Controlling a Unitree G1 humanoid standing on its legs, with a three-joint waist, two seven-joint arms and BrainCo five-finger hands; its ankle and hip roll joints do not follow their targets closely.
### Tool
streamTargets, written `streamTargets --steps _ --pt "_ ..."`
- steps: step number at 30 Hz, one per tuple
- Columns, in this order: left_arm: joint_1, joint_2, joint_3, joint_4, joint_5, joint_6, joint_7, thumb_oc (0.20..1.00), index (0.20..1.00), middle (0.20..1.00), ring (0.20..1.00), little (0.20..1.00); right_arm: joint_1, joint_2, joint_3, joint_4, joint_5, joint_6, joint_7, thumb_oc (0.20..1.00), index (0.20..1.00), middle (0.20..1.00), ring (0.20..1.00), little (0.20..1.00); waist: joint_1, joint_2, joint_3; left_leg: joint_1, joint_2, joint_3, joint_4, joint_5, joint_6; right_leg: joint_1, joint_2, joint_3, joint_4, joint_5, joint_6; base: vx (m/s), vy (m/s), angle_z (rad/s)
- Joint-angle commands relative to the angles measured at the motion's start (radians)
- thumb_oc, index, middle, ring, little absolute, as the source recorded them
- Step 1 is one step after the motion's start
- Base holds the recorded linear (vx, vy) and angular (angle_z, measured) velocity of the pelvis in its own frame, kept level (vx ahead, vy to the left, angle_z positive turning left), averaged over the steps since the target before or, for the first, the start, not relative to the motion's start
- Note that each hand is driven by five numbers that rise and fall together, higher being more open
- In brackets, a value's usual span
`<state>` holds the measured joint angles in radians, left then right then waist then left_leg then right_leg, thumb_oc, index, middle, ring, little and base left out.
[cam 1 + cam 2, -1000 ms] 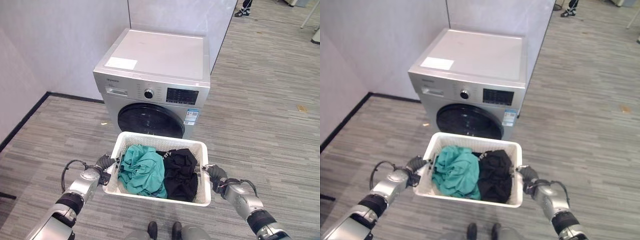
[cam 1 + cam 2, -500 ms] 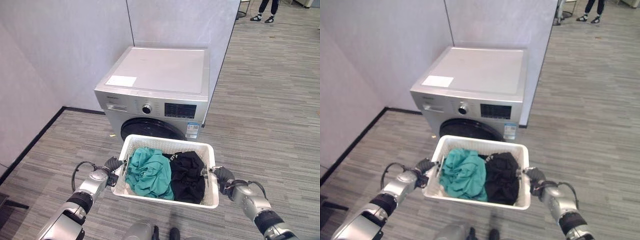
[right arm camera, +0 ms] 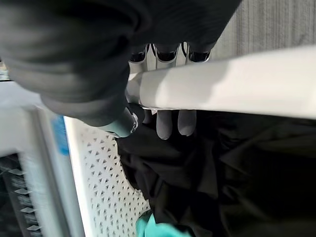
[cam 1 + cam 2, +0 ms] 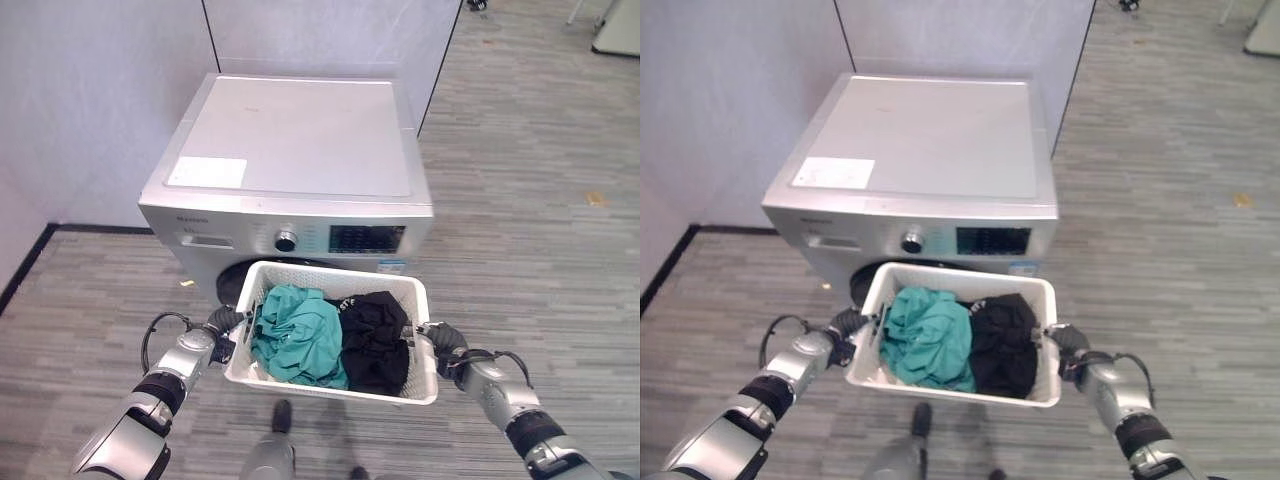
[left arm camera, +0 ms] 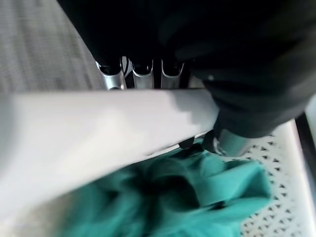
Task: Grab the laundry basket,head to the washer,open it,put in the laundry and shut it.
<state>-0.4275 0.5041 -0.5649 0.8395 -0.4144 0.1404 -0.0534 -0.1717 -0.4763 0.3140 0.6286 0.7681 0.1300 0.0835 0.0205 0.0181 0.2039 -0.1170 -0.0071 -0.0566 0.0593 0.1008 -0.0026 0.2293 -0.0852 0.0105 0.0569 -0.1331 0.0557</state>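
Observation:
I hold a white perforated laundry basket (image 4: pixel 330 278) up in front of the silver front-loading washer (image 4: pixel 295 140). My left hand (image 4: pixel 224 324) is curled round the basket's left rim (image 5: pixel 98 123), fingers (image 5: pixel 133 79) wrapped under it. My right hand (image 4: pixel 443 344) grips the right rim (image 3: pixel 237 84) the same way. Inside lie a teal garment (image 4: pixel 298 334) on the left and a black garment (image 4: pixel 375 336) on the right. The washer's dark round door (image 4: pixel 228 289) is mostly hidden behind the basket and looks closed.
The washer stands against a pale grey wall (image 4: pixel 90 90), with a partition panel (image 4: pixel 330 35) behind it. A white sheet (image 4: pixel 207 172) lies on the washer's top. Grey wood-look floor (image 4: pixel 530 220) stretches open to the right.
The whole view has shifted: the washer now looms larger and closer, its top seen more from above. Both hands keep the same hold on the basket.

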Motion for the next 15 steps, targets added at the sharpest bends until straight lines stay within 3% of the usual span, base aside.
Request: streamTargets --steps 1,4,5,6,7,8,9,10,13,15 --pt "-0.105 0.125 0.138 -0.094 -0.025 -0.109 0.027 0.2 0.2 0.2 0.2 0.2 -0.044 -0.004 -0.046 -0.093 0.024 -0.052 0.066 0.2 0.2 0.2 0.2 0.2 0.056 -0.019 -0.121 -0.064 0.013 0.03 0.17 -0.147 -0.021 -0.109 -0.102 0.032 0.09 0.029 0.132 0.13 0.409 -0.35" --pt "-0.082 0.167 0.157 -0.142 -0.019 -0.107 0.024 0.2 0.2 0.2 0.2 0.2 -0.062 -0.001 -0.02 -0.124 0.007 -0.039 0.088 0.2 0.2 0.2 0.2 0.2 0.059 -0.009 -0.094 -0.029 0.01 0.04 0.15 -0.158 0.001 -0.205 -0.101 0.018 0.22 0.112 0.137 0.0 0.26 -0.44" --pt "-0.052 0.203 0.184 -0.19 -0.019 -0.11 0.023 0.2 0.2 0.2 0.2 0.2 -0.078 -0.003 0.012 -0.148 -0.011 -0.036 0.106 0.2 0.2 0.2 0.2 0.2 0.068 0.003 -0.078 -0.016 0.005 0.03 0.14 -0.165 0.007 -0.253 -0.07 -0.018 0.268 0.096 0.132 -0.03 0.208 -0.09" --pt "-0.05 0.204 0.185 -0.192 -0.019 -0.11 0.023 0.2 0.2 0.2 0.2 0.2 -0.078 -0.003 0.013 -0.148 -0.011 -0.036 0.106 0.2 0.2 0.2 0.2 0.2 0.066 0.003 -0.078 -0.016 0.005 0.03 0.141 -0.166 0.007 -0.253 -0.07 -0.018 0.271 0.094 0.132 0.03 0.203 -0.11" --pt "-0.043 0.222 0.184 -0.21 -0.013 -0.104 0.013 0.2 0.2 0.2 0.2 0.2 -0.069 -0.021 0.027 -0.174 -0.012 -0.022 0.125 0.2 0.2 0.2 0.2 0.2 0.049 0.0 -0.075 -0.003 -0.015 0.008 0.135 -0.169 0.011 -0.279 0.011 0.029 0.253 0.039 0.112 0.08 0.091 -0.08" --pt "-0.037 0.227 0.185 -0.228 -0.006 -0.1 -0.001 0.2 0.2 0.2 0.2 0.2 -0.063 -0.03 0.032 -0.204 -0.003 -0.018 0.134 0.2 0.2 0.2 0.2 0.2 0.05 -0.009 -0.071 0.011 -0.027 -0.004 0.125 -0.167 0.014 -0.288 0.034 0.025 0.214 0.03 0.104 0.1 0.055 0.11" --pt "-0.015 0.258 0.235 -0.29 -0.003 -0.12 0.022 0.2 0.2 0.2 0.2 0.2 -0.069 -0.048 0.052 -0.262 -0.029 -0.032 0.147 0.2 0.2 0.2 0.2 0.2 0.068 -0.033 -0.05 0.015 -0.032 0.004 0.133 -0.175 0.007 -0.277 -0.016 -0.083 0.082 0.059 0.087 0.06 -0.04 0.5" --pt "0.015 0.264 0.249 -0.298 0.011 -0.103 0.008 0.2 0.2 0.2 0.2 0.2 -0.056 -0.051 0.045 -0.255 -0.035 -0.021 0.151 0.2 0.2 0.2 0.2 0.2 0.073 -0.028 -0.05 0.01 -0.023 -0.006 0.15 -0.176 0.001 -0.258 -0.034 -0.097 0.087 0.057 0.103 0.04 -0.075 0.33" --pt "0.038 0.261 0.254 -0.287 0.0 -0.103 -0.002 0.2 0.2 0.2 0.2 0.2 -0.052 -0.054 0.07 -0.27 -0.022 -0.015 0.165 0.2 0.2 0.2 0.2 0.2 0.077 -0.043 -0.054 0.021 -0.036 -0.023 0.139 -0.18 0.003 -0.245 0.004 -0.026 0.06 0.05 0.089 0.06 -0.033 0.4" --pt "0.083 0.257 0.291 -0.287 -0.021 -0.109 -0.003 0.2 0.2 0.2 0.2 0.2 -0.072 -0.05 0.111 -0.304 -0.026 -0.004 0.191 0.2 0.2 0.2 0.2 0.2 0.099 -0.051 -0.066 0.035 -0.034 -0.009 0.127 -0.185 -0.003 -0.207 -0.02 -0.088 0.003 0.073 0.087 0.13 -0.08 0.33"
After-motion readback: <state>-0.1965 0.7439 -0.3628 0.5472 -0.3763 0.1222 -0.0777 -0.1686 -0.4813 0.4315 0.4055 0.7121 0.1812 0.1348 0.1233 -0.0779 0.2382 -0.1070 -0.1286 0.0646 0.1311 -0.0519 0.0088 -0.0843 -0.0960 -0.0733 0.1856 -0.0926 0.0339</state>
